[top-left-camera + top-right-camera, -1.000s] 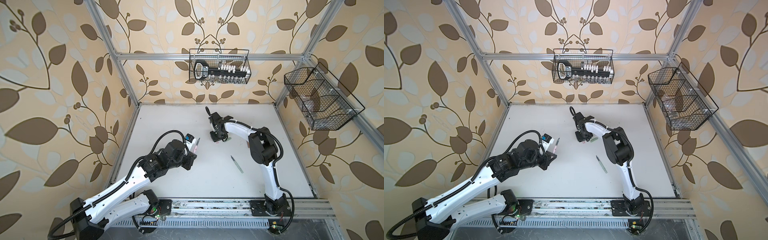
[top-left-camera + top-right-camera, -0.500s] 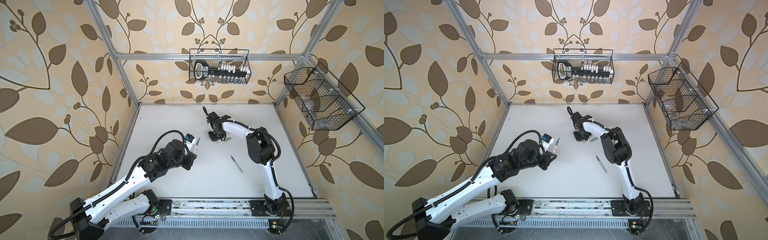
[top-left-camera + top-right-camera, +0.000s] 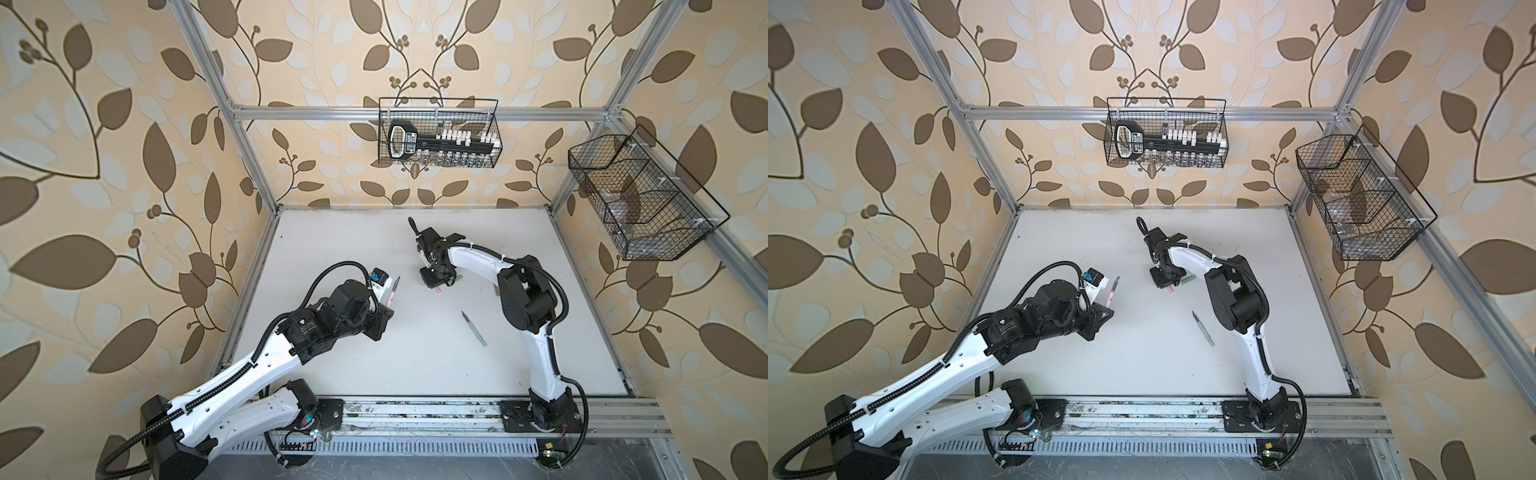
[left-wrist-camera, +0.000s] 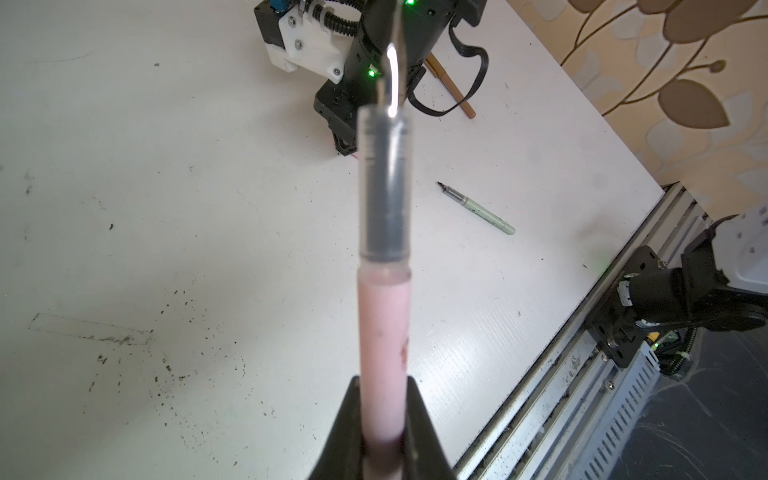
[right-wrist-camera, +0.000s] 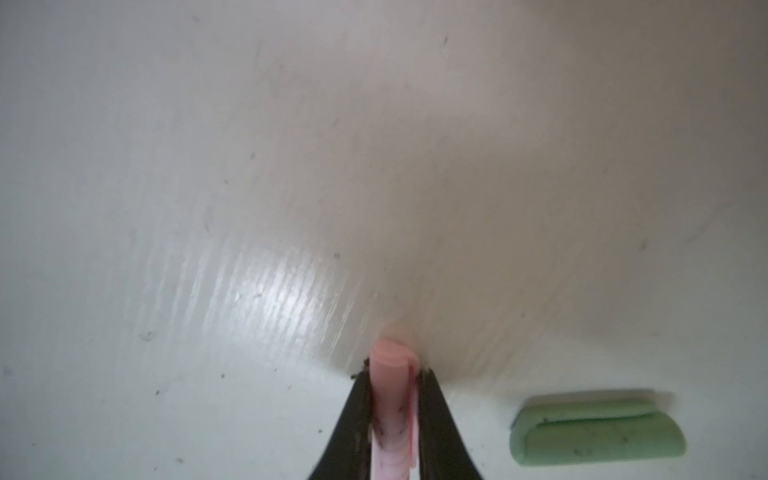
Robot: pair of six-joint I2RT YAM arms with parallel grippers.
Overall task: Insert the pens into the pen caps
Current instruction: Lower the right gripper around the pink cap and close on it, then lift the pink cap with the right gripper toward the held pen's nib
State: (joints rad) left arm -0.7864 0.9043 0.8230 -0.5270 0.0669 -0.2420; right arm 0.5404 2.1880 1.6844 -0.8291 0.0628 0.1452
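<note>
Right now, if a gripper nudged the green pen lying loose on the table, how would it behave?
The green pen has a thin round barrel lying flat on the smooth table, so it would probably roll. It looks straight and slim: likely stiff and light.
</note>
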